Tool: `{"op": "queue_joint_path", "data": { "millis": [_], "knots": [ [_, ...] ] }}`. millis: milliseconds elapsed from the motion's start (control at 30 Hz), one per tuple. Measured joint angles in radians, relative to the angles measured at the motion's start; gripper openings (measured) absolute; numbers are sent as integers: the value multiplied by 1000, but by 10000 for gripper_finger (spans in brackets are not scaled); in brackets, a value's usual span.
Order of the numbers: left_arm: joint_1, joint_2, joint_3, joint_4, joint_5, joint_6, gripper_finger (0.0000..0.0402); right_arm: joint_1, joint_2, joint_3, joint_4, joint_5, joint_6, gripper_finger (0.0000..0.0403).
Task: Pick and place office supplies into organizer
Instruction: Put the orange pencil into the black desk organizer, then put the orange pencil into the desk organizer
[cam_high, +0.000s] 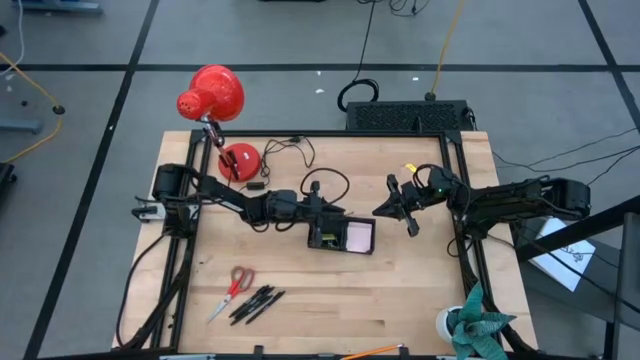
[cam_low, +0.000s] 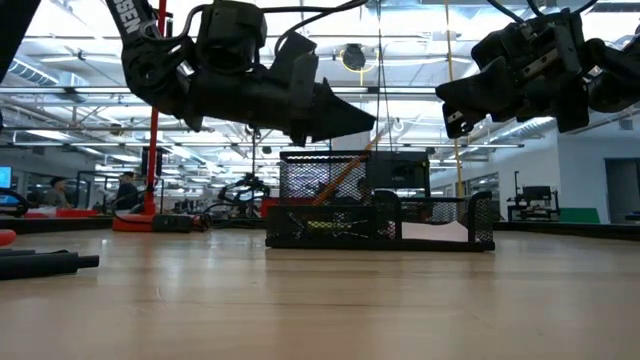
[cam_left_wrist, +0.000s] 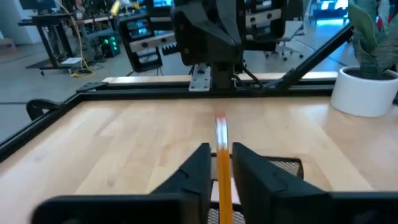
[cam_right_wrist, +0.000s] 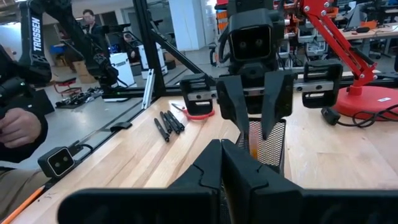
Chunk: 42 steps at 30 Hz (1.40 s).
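Left gripper (cam_left_wrist: 219, 163) over the organizer (cam_high: 341, 236) at desk centre, fingers slightly parted with an orange pencil (cam_left_wrist: 222, 167) between them. Right gripper (cam_high: 399, 203) pressed together, empty, hovering just beside the organizer. Scissors (cam_high: 233, 289) and pens (cam_high: 256, 303) on the desk.

Bright overhead light — blurred foregrounds

Orange pencil (cam_left_wrist: 221, 168) cut off by lower edge in left wrist view, far tip blurred; contact with left gripper (cam_left_wrist: 220, 163) fingers unclear. From above, organizer (cam_high: 341, 238) partly covered by left arm, compartments too small to sort. Black pens (cam_high: 256, 303) bunched, count unclear. Scissors (cam_high: 233, 291) tiny. In low view, pens (cam_low: 45, 263) cropped at left edge, right gripper (cam_low: 470, 105) fingertips indistinct.
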<state>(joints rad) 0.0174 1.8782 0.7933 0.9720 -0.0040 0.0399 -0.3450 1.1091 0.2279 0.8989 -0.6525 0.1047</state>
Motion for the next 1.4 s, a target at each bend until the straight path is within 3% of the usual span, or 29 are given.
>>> {"op": "queue_joint_path", "data": {
  "millis": [300,367,433,533,600,733,800,867,1033,1300,1400],
  "knots": [
    [-13,-52,3,17,-5,-16,160,0,0,0,0,-3,0,2],
    [-43,-108,23,-72,-62,-57,165,0,0,0,0,-3,0,2],
    [-94,-174,79,-280,-143,-77,166,0,0,0,-1,-3,-9,2],
    [-205,-207,211,-632,-276,-79,152,0,0,0,-7,-3,-14,2],
    [-281,-194,294,-803,-312,-95,128,0,0,0,-13,-4,-15,2],
    [-404,-118,417,-863,-313,-115,59,0,0,0,-23,-4,-19,2],
    [-450,-70,458,-837,-298,-123,21,0,0,0,-30,-7,-18,2],
    [-483,-34,478,-791,-267,-153,8,-1,-1,0,-43,-21,-5,2],
    [-529,100,567,-653,-191,-257,5,-50,-29,6,-89,-132,127,1],
    [-550,336,837,-680,5,-375,3,-92,-170,6,-81,-375,305,1],
    [-550,382,925,-743,58,-405,4,-87,-226,3,-81,-405,391,1]
  ]
}}
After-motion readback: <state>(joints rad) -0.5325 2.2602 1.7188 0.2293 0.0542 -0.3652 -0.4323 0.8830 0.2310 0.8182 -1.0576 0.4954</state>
